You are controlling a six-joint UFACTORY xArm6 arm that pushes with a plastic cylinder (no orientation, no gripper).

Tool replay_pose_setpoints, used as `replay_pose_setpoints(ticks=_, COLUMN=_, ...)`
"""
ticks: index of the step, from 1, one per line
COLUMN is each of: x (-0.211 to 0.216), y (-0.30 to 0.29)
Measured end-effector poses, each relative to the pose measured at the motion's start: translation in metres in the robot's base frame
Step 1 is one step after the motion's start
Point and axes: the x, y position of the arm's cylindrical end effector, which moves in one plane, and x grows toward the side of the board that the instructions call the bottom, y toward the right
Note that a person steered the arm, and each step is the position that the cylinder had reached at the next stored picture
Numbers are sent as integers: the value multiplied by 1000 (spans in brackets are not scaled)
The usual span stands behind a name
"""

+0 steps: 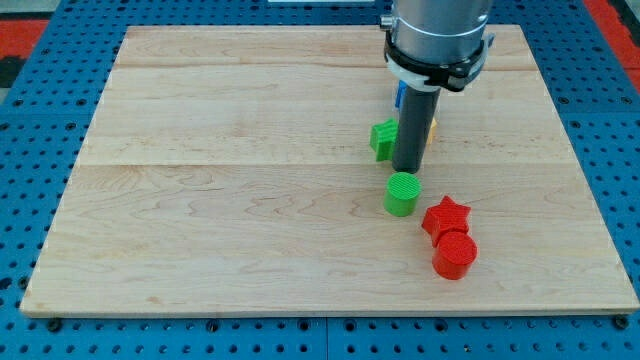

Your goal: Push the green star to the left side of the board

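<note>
The green star (382,139) lies right of the board's centre, partly hidden by the rod. My tip (407,170) rests on the board just to the star's right and slightly below it, touching or nearly touching it. A green cylinder (402,193) stands just below the tip.
A red star (446,217) and a red cylinder (455,254) sit below and right of the green cylinder. A blue block (399,95) and a yellow block (432,127) peek out behind the rod. The wooden board (220,200) lies on a blue pegboard.
</note>
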Motion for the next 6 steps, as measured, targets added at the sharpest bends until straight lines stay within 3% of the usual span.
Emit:
replay_pose_setpoints(ticks=2, x=-17, y=64)
replay_pose_setpoints(ticks=4, x=-41, y=70)
replay_pose_setpoints(ticks=5, x=-45, y=54)
replay_pose_setpoints(ticks=6, x=-43, y=-7)
